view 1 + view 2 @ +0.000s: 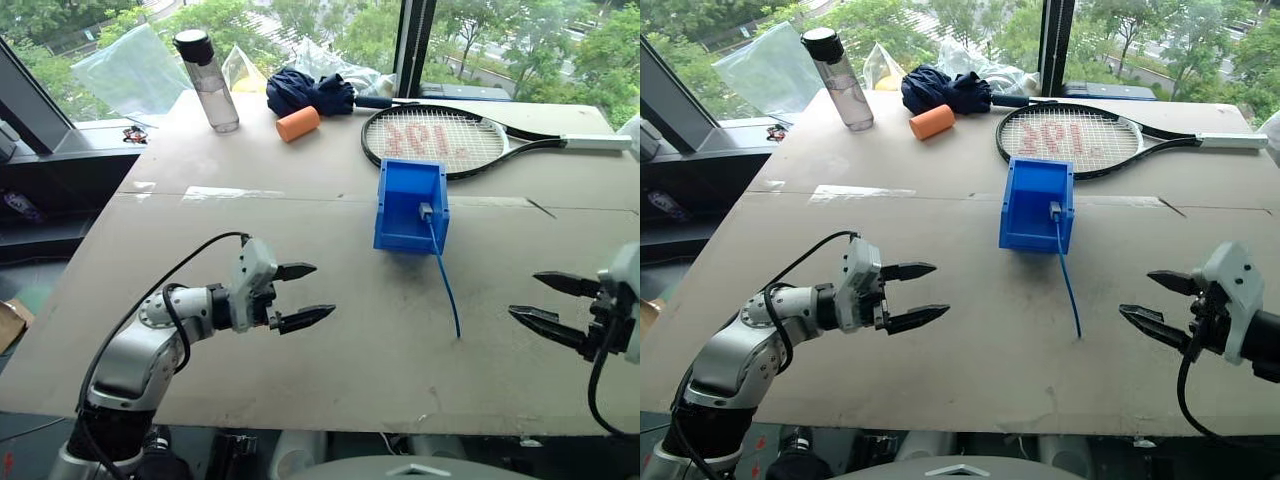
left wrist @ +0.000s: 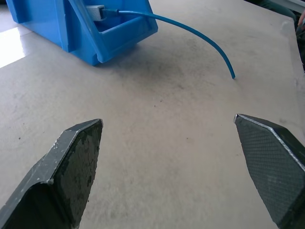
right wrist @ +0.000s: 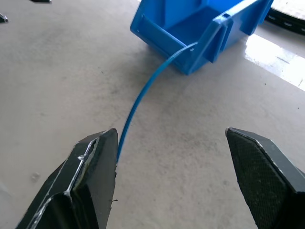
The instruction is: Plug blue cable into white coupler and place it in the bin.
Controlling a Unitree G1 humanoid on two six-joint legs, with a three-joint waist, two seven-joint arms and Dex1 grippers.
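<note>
Grey table (image 1: 300, 370), broad bare stretch along near edge. Left gripper (image 1: 304, 295) and right gripper (image 1: 550, 305) low over it, well apart, jaws spread wide, holding nothing. Between them, cable (image 1: 447, 290) trailing from bin (image 1: 392, 205) at mid-table; coupler (image 1: 426, 212) inside. Beyond: racket (image 1: 440, 140), bottle (image 1: 208, 80) near far edge.

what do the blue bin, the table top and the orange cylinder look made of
The small bright-blue open-topped bin: likely moulded plastic, smooth and slightly glossy with crisp edges. The wide grey-beige table top: looks like matte board, scuffed, with a taped seam across it. The short orange cylinder: probably foam, dull and soft-looking.
</note>
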